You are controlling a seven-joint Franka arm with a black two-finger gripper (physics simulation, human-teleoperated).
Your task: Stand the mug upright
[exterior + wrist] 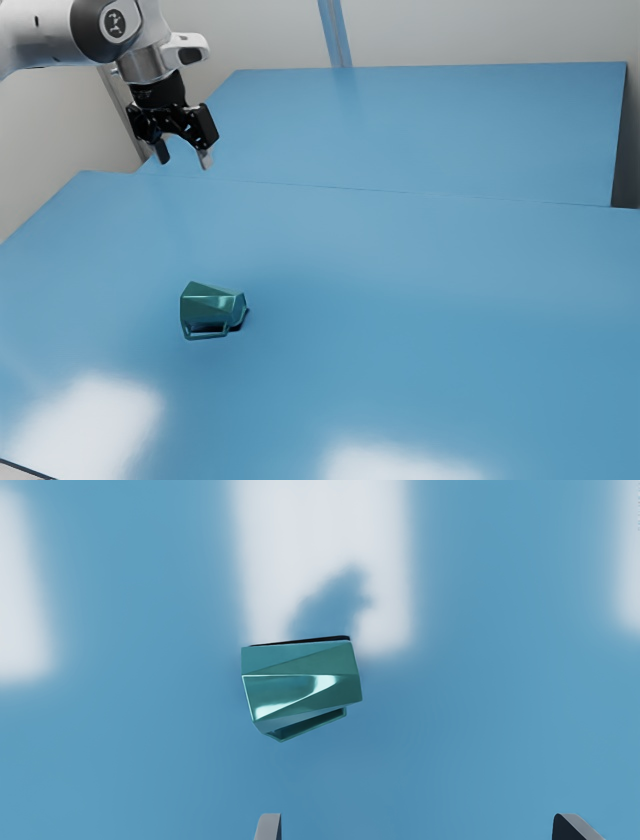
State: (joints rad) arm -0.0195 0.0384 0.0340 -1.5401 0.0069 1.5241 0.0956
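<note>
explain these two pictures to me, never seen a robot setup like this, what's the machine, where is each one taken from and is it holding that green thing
The machine is a single robot arm ending in a black two-finger gripper, which works like a simple hand. Both pictures are computer-made renders.

The exterior view is taken from beside the arm, which comes in from that view's upper left. The wrist view comes from a camera on the arm's hand, so the tips of its two fingers show at the bottom edge.

The green thing is a faceted mug with a handle, lying on its side on a blue table. Nothing is held: the fingers stand apart, above the table and away from the mug.
</note>
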